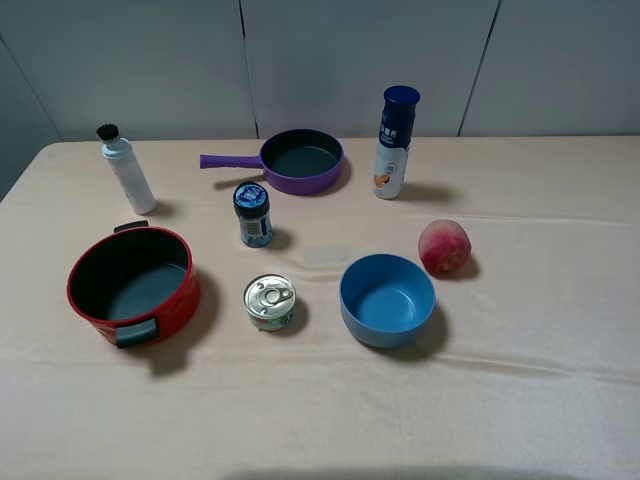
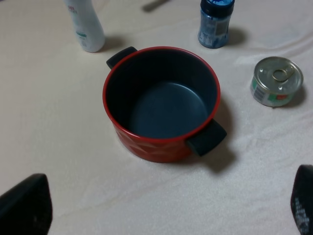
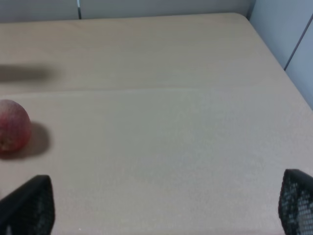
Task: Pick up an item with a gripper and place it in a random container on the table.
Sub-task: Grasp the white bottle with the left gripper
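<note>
The slim white bottle (image 1: 128,170) is being shown standing at the far left of the worktop (image 1: 540,400), just behind the red pot (image 1: 178,305), untouched. The left end effector (image 2: 164,208) is being carried wide and empty, facing that pot; the spread is judged suited to closing around the bottle's body. The right end effector (image 3: 161,205) is being carried equally wide and empty near the peach (image 3: 12,125). The blue bowl (image 1: 387,298) is being presented open side up, well apart from the bottle, so a carry across the worktop is being anticipated.

Two bottles (image 1: 130,175) (image 1: 393,150); one pot (image 1: 170,305), pan (image 1: 300,183), bowl (image 1: 385,330), jar (image 1: 254,215), can (image 1: 270,301) (and peach (image 1: 444,247)).
</note>
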Tool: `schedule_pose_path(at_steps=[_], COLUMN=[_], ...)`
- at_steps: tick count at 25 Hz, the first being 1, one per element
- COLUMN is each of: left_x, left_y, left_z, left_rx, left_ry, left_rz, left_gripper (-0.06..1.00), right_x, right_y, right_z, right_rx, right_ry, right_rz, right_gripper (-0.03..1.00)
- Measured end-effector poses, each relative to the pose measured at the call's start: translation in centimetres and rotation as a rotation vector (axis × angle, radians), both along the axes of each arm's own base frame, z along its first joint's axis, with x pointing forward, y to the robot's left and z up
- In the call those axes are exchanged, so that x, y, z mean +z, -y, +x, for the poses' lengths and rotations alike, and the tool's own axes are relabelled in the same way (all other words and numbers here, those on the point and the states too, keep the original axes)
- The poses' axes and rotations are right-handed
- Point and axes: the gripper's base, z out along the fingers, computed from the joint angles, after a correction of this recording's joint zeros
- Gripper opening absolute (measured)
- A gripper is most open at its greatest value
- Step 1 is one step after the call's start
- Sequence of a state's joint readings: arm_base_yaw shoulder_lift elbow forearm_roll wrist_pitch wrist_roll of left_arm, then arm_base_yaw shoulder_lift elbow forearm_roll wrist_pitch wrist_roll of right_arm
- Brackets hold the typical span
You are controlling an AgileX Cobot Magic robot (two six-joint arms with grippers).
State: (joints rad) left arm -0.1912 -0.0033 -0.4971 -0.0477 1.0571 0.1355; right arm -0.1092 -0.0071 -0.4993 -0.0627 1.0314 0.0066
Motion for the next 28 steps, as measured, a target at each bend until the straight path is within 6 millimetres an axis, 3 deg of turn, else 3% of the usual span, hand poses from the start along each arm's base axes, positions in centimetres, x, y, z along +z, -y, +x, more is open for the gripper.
schedule_pose_path(at_steps=[28], left_x=[0.0], left_y=[0.03], left_z=[-0.01], left_rx=[-0.002], left_ry=[-0.001], left_rz=[-0.003], left_gripper=[0.99], right_x=[0.0], right_y=[0.0], right_z=[0.0], right_rx=[0.0], right_ry=[0.0], right_rz=[0.0], right_gripper=[0.69])
